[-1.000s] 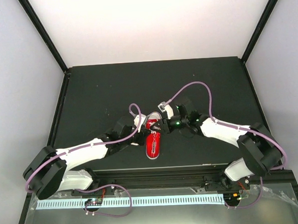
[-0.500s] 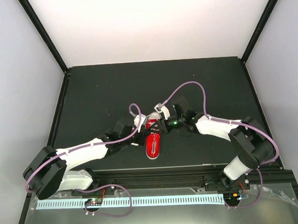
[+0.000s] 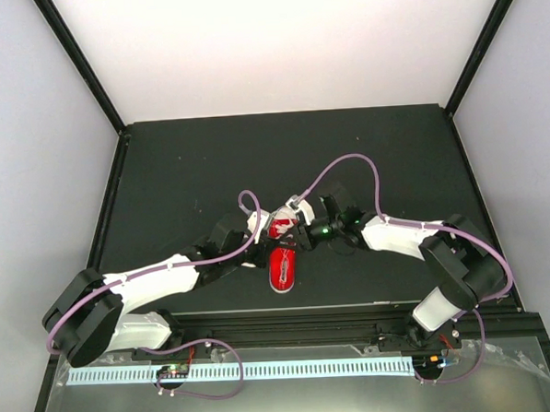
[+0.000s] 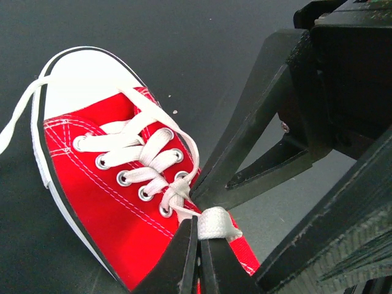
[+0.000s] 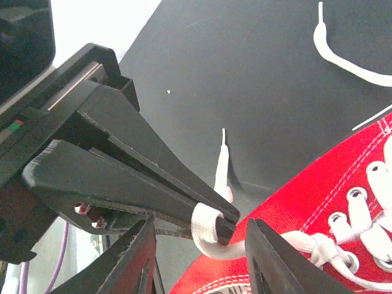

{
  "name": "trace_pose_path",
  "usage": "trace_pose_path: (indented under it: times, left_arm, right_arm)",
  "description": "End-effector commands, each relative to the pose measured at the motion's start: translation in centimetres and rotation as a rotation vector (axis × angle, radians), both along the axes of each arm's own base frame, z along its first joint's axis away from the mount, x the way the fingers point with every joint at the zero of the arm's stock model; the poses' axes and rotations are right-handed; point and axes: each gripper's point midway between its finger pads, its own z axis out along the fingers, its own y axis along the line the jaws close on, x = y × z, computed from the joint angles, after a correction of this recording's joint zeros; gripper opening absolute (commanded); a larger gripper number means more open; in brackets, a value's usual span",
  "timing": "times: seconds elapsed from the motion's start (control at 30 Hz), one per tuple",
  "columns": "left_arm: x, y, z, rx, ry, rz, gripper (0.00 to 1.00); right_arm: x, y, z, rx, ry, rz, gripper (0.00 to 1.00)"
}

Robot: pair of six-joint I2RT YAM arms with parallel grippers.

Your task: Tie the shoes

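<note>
- Left gripper (image 4: 197, 231) is pinching a lace loop (image 4: 215, 224) above the sneaker (image 4: 104, 202) on the table (image 3: 181, 174).
- Right gripper (image 5: 201, 223) is gaping wide around it.
- I am seeing the sneaker cropped in both wrist views.

The sneaker (image 4: 110, 202) is red canvas with white stitching, a white toe cap (image 4: 86, 79) rimmed by a thin black line, white laces (image 4: 147, 156) and silver eyelets (image 4: 124, 179). The bench (image 4: 184, 37) under the sneaker is matt black. The left gripper (image 4: 197, 245) and right gripper (image 5: 199, 236) are black, and the cables (image 3: 355, 157) purple.
</note>
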Motion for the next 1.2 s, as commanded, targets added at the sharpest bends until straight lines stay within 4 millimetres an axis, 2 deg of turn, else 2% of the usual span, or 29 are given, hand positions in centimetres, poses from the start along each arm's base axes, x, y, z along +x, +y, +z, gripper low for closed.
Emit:
trace_pose_path:
  times: [0.0,0.17,0.33,0.47,0.63,0.8,1.0,1.17]
  left_arm:
    - [-0.1,-1.3,1.7,-0.051,-0.033,-0.046,0.02]
    - [-0.1,-1.5,2.0,-0.061,-0.034,-0.061,0.02]
    - [-0.2,-1.6,2.0,-0.060,-0.032,-0.063,0.01]
    - [-0.2,-1.3,1.7,-0.050,-0.027,-0.051,0.02]
    - [-0.2,-1.2,1.7,-0.046,-0.026,-0.050,0.04]
    - [0.1,0.8,2.1,0.022,-0.067,0.011,0.30]
    - [1.0,4.0,5.2,0.026,-0.196,0.064,0.67]
    - [2.2,5.3,5.9,-0.018,-0.201,0.067,0.79]
  right_arm:
    - [-0.3,0.3,-0.1,0.017,-0.029,0.033,0.43]
    - [0.3,0.6,0.5,0.022,-0.049,0.026,0.32]
    - [0.4,0.6,0.6,0.016,-0.061,0.020,0.15]
    - [0.4,0.2,0.8,0.010,-0.081,0.003,0.05]
    - [0.3,-0.3,0.8,0.002,-0.093,-0.016,0.02]
    - [0.4,-0.8,1.1,-0.009,-0.116,-0.041,0.02]
    - [0.4,-1.1,0.9,-0.030,-0.121,-0.050,0.02]
    - [0.4,-1.1,0.7,-0.033,-0.117,-0.052,0.02]
